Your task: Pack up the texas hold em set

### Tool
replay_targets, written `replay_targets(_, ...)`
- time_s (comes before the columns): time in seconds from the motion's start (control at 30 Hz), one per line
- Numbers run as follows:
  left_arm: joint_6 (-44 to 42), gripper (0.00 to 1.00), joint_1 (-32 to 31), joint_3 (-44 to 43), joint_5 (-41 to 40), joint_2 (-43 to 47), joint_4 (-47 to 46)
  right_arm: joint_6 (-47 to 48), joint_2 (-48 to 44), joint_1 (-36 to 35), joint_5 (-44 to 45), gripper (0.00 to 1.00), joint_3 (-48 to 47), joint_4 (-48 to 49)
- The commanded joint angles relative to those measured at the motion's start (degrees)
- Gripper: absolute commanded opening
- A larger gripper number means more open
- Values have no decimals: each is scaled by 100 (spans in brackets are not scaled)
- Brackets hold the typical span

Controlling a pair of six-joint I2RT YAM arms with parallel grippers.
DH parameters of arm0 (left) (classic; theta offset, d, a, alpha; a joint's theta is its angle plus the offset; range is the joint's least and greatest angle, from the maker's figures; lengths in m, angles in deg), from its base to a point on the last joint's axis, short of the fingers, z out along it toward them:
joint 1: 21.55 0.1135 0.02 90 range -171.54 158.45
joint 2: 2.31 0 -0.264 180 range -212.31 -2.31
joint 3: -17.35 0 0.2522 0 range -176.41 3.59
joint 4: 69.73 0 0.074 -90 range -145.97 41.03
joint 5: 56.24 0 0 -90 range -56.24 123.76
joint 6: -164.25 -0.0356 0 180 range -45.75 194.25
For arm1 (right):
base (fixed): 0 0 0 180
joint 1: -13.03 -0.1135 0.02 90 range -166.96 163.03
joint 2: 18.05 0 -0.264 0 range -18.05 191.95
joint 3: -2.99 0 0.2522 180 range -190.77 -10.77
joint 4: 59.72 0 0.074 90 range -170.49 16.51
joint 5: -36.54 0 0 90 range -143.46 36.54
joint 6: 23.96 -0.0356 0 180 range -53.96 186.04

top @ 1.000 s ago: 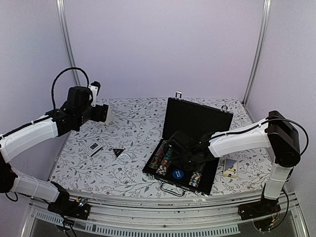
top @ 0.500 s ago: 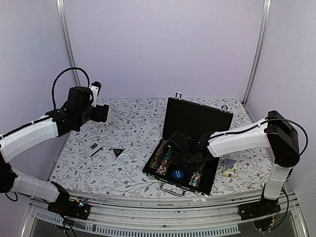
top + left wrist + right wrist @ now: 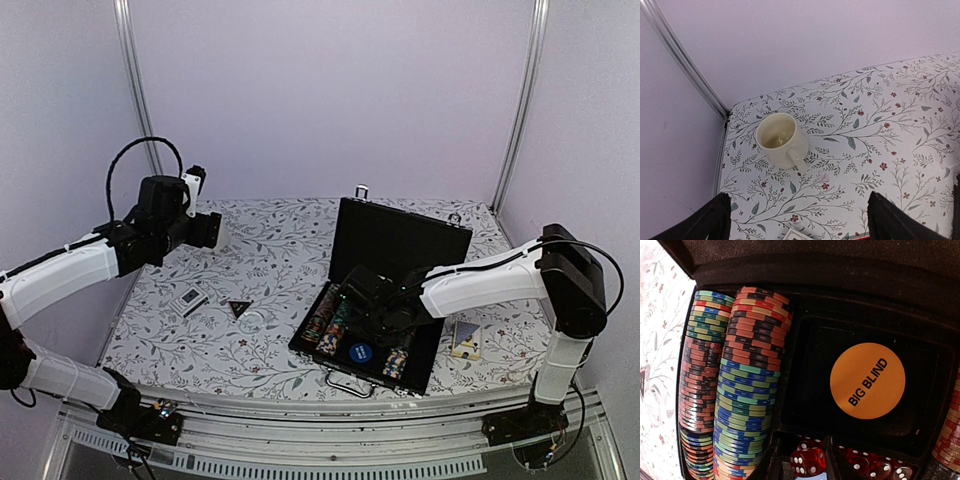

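now that the right gripper (image 3: 804, 462) has parted its fingers a little, a red die sits between them, and the orange disc (image 3: 867, 381) marked big blind lies flat in the middle well of the open black briefcase (image 3: 398, 238), so that piece looks packed. beside it stand chip rows (image 3: 747, 390) and red dice (image 3: 860, 462). well left, a black triangle (image 3: 238, 308) and card deck (image 3: 190, 299) wait on the table (image 3: 280, 250), where the left gripper (image 3: 800, 222) hangs wide open and empty
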Motion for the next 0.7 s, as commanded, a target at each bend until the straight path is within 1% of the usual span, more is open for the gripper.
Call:
replay_targets(0.0,-40,95,-62,-56,-11,-63,-8,87,39,2,25,30,-126,-218)
replay_targets(0.37,-48,95,-71,-58,-16,-91,-8,287,-86,2,-87,29,-269,-33)
replay_targets(0.67,-49,95,-71,-58,-14,-108,-7,375,15,2,-286,29,-245,244)
